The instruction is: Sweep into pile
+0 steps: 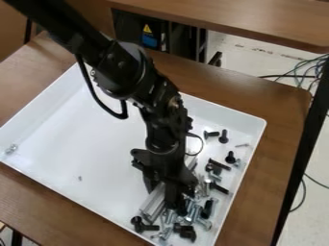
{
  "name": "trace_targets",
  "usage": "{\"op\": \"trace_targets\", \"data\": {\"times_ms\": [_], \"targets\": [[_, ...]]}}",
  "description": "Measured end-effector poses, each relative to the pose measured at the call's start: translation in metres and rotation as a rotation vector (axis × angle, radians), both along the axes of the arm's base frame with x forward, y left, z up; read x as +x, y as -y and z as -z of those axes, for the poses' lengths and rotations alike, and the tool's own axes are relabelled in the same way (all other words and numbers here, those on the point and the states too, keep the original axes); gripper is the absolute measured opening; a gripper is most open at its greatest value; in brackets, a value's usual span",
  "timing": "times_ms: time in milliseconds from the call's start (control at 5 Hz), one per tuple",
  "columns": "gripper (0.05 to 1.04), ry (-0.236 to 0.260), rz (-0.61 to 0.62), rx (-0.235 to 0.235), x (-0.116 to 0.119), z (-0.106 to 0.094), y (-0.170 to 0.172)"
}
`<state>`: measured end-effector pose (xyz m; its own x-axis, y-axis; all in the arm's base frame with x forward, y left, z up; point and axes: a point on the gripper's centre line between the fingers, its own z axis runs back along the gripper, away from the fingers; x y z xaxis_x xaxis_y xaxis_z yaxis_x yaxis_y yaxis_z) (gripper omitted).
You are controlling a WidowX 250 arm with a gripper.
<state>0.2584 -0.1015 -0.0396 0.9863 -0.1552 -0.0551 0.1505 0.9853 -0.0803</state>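
You've got a white tray (96,144) that looks mostly swept, I'd judge. Your gripper (162,198) is closed on a silver bar (152,203) — the sweeping edge, presumably — beside the pile of bolts (194,210) in the near right corner. That pile is loose, trailing up the right side, so you have black screws (223,137) there to gather. Also left for you: small shiny bits (11,149) at the left corner — plus a dark speck (80,178) mid-floor.
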Motion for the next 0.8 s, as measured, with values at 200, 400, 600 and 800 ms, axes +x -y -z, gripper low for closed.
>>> {"op": "trace_targets", "data": {"times_ms": [200,400,600,800], "targets": [[0.354,0.033,-0.001,0.01,0.009,-0.013,-0.014],[0.354,0.06,-0.032,0.042,0.022,-0.021,-0.044],[0.354,0.081,-0.085,0.084,0.036,-0.029,-0.075],[0.354,0.132,-0.143,0.105,0.061,-0.041,-0.109]]}}
